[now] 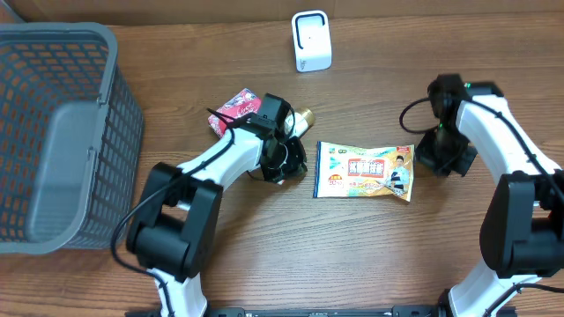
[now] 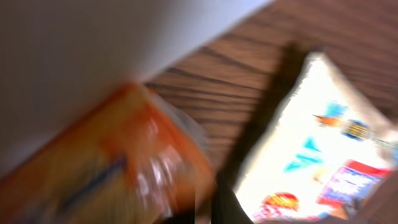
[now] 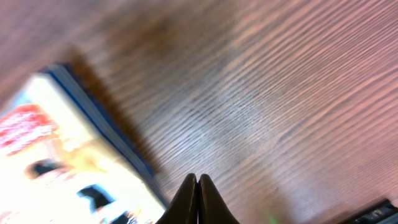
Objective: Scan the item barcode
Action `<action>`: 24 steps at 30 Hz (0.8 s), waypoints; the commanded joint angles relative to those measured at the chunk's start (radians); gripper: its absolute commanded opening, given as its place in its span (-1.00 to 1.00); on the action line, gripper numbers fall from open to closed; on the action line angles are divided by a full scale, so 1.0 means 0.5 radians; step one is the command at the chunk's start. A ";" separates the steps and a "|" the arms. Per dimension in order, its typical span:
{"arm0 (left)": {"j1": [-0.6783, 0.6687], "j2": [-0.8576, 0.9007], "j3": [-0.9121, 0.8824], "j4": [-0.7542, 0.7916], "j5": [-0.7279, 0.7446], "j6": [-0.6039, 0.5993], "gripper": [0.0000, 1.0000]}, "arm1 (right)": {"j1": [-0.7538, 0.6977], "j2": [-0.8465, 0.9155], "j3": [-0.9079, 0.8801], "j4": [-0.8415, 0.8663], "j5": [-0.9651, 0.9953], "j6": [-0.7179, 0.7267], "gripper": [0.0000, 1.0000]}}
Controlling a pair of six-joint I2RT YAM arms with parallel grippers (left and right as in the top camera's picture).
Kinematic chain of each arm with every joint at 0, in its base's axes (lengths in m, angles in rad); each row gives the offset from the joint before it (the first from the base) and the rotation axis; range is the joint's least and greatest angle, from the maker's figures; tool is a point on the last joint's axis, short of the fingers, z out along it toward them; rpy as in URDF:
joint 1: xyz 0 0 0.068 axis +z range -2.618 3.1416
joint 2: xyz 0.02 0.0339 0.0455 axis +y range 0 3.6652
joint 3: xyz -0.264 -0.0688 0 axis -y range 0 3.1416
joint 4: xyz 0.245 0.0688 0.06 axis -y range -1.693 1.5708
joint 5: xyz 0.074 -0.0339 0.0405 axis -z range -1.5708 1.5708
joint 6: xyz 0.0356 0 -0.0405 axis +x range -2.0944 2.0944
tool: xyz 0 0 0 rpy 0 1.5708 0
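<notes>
A yellow-and-white snack packet point(image 1: 364, 171) lies flat at the table's middle, printed side up, and no barcode shows on it. The white scanner point(image 1: 311, 41) stands upright at the back. My left gripper point(image 1: 284, 161) sits just left of the packet, beside an orange gold-capped item point(image 1: 300, 120). The left wrist view is blurred, with that orange item point(image 2: 118, 168) on the left, the packet point(image 2: 323, 143) on the right and the shut gripper point(image 2: 216, 210) low between them. My right gripper point(image 1: 435, 158) is moving above the table by the packet's right end. In the right wrist view that gripper point(image 3: 199, 198) is shut and empty, next to the packet's point(image 3: 56, 162) edge.
A grey mesh basket point(image 1: 53, 132) fills the left side of the table. A red packet point(image 1: 236, 107) lies behind my left arm, close to the orange item. Bare wood shows in front of the snack packet and between it and the scanner.
</notes>
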 commanded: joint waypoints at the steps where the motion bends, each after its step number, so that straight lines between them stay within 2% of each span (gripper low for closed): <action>1: -0.005 -0.274 -0.005 0.001 -0.043 0.076 -0.92 | 0.002 -0.008 0.236 -0.075 -0.127 -0.182 -0.91; 3: -0.005 -0.357 -0.005 0.001 -0.043 0.076 -0.92 | 0.002 -0.008 0.287 -0.098 -0.275 -0.321 -0.74; 4: -0.003 -0.388 -0.005 -0.001 -0.043 0.076 -0.92 | 0.002 -0.008 0.288 -0.096 -0.331 -0.364 -0.47; 5: -0.003 -0.407 -0.005 -0.005 -0.043 0.076 -0.87 | -0.005 -0.008 0.286 -0.097 -0.338 -0.363 -0.03; 7: -0.003 -0.417 -0.005 -0.021 -0.042 0.076 -0.57 | -0.022 -0.005 0.256 -0.077 -0.343 -0.362 0.78; 8: -0.003 -0.416 -0.005 -0.042 -0.043 0.076 -0.25 | -0.031 -0.005 0.231 -0.062 -0.352 -0.365 1.00; 10: -0.003 -0.408 -0.005 -0.091 -0.066 0.076 0.30 | -0.048 -0.005 0.163 -0.024 -0.418 -0.426 1.00; 13: -0.004 -0.407 -0.005 -0.143 -0.122 0.076 0.72 | -0.066 -0.005 -0.011 0.110 -0.635 -0.522 1.00; 17: -0.005 -0.407 -0.005 -0.161 -0.134 0.077 0.93 | -0.066 -0.005 -0.334 0.441 -0.935 -0.534 1.00; 22: -0.005 -0.407 -0.005 -0.172 -0.134 0.076 0.95 | -0.066 -0.005 -0.562 0.732 -1.076 -0.500 1.00; 24: -0.005 -0.407 -0.005 -0.173 -0.135 0.076 0.96 | -0.066 -0.005 -0.603 0.817 -1.074 -0.472 0.92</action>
